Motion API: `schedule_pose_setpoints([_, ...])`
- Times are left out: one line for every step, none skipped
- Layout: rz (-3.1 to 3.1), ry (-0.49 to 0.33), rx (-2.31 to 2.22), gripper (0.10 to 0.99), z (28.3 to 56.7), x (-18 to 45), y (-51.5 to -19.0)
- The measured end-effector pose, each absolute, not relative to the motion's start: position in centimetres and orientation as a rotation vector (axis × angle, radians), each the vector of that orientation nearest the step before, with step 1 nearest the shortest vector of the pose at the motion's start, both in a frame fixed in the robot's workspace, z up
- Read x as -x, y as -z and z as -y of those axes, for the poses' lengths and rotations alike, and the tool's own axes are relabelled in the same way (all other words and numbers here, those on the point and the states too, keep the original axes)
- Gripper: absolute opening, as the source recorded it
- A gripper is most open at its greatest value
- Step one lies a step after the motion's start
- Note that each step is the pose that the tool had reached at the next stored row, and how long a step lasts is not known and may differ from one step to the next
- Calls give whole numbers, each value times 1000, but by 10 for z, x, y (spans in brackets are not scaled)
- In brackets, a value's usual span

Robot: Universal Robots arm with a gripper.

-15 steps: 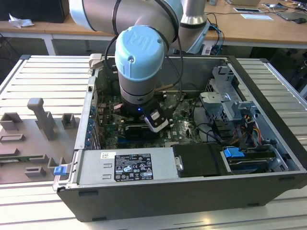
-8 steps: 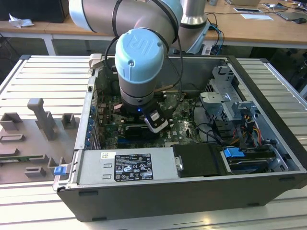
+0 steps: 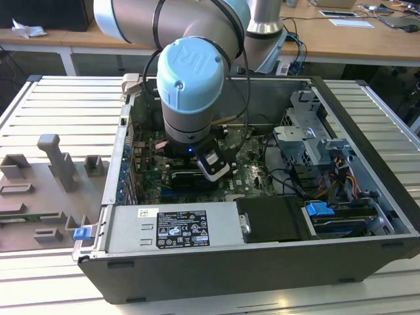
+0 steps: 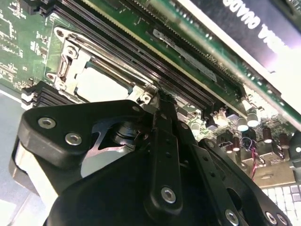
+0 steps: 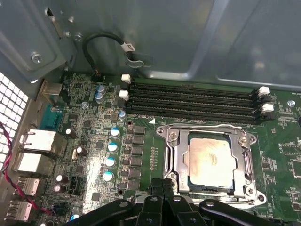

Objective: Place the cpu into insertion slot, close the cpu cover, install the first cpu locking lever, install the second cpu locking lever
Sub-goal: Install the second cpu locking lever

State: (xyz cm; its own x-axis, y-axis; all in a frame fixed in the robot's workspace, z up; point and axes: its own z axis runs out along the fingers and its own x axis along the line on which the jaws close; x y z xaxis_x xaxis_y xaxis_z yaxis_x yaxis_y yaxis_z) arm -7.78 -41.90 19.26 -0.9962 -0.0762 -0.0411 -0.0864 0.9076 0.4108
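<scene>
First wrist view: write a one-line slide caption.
The cpu sits in the socket under the closed cpu cover, end effector alongside.

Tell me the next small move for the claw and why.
Probably a small nudge onto a locking lever beside the socket. The cpu already sits in the insertion slot, the cpu cover lies flat over it, and the claw hangs at the cover's edge.

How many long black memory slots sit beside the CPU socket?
4, stacked side by side in one bank between the silver-grey metal CPU cover and the grey case wall, in the first wrist view.
</scene>
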Motion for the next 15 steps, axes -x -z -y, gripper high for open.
schedule_pose_setpoints([-3045,-657,130,106,419,78,-194])
schedule_pose_setpoints([-3045,-657,130,106,419,78,-195])
schedule_pose_setpoints([-3045,-657,130,106,419,78,-196])
schedule_pose_setpoints([-3045,-657,130,106,419,78,-197])
schedule_pose_setpoints([-3045,-657,130,106,419,78,-197])
schedule_pose_setpoints([-3045,-657,130,106,419,78,-198])
schedule_pose_setpoints([-3045,-657,130,106,419,78,-199])
schedule_pose_setpoints([-3045,-657,130,106,419,78,-200])
schedule_pose_setpoints([-3045,-657,130,106,419,78,-201])
schedule_pose_setpoints([-3045,-657,130,106,419,78,-203])
schedule_pose_setpoints([-3045,-657,130,106,419,78,-205])
schedule_pose_setpoints([-3045,-657,130,106,419,78,-206])
schedule_pose_setpoints([-3045,-657,130,106,419,78,-207])
schedule_pose_setpoints([-3045,-658,130,106,419,78,-208])
schedule_pose_setpoints([-3044,-659,130,106,419,78,-208])
